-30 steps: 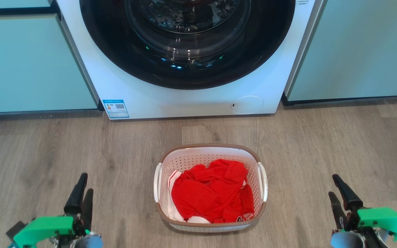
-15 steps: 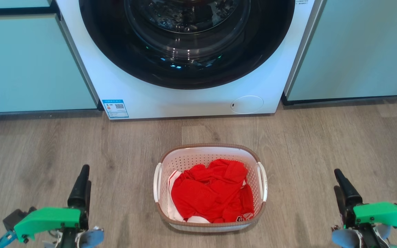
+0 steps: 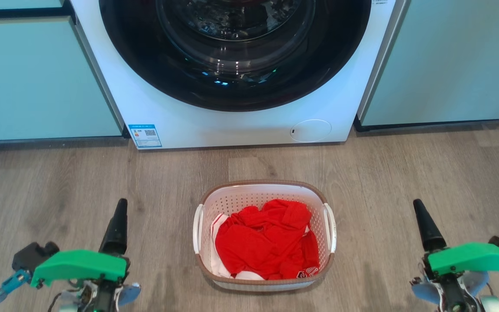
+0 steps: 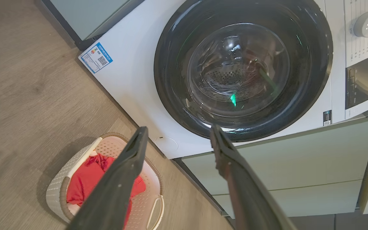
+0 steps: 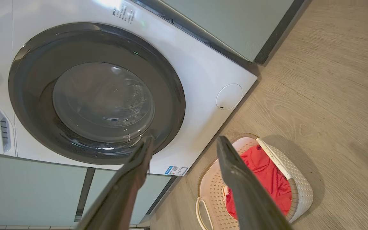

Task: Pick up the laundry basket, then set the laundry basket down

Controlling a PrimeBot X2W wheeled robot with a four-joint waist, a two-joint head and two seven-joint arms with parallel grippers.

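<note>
White basket (image 3: 254, 197): sitting on the wood floor (image 3: 59, 182) in front of the washer (image 3: 232, 128), with red clothes (image 3: 267, 242) heaped inside.
Left jaws: spread apart and empty. The fingers (image 4: 120, 179) are clearly parted in the left wrist view.
Right jaws: same story, with fingers (image 5: 241, 188) apart and nothing held.
Basket from the jaws: squarely between the two, inboard of each and well apart from both. By my read it also sits lower than they do.
Handles: left handle (image 3: 197, 234) faces the left jaws, and right handle (image 3: 331, 229) faces the right jaws.
Long axis: runs left-right in the head view.
Nearer arm: neither, it's about even, so this looks like a two-arm lift.
Next move: I'd say both jaws swing inward and down, one to each handle. The lift hasn't begun yet.
</note>
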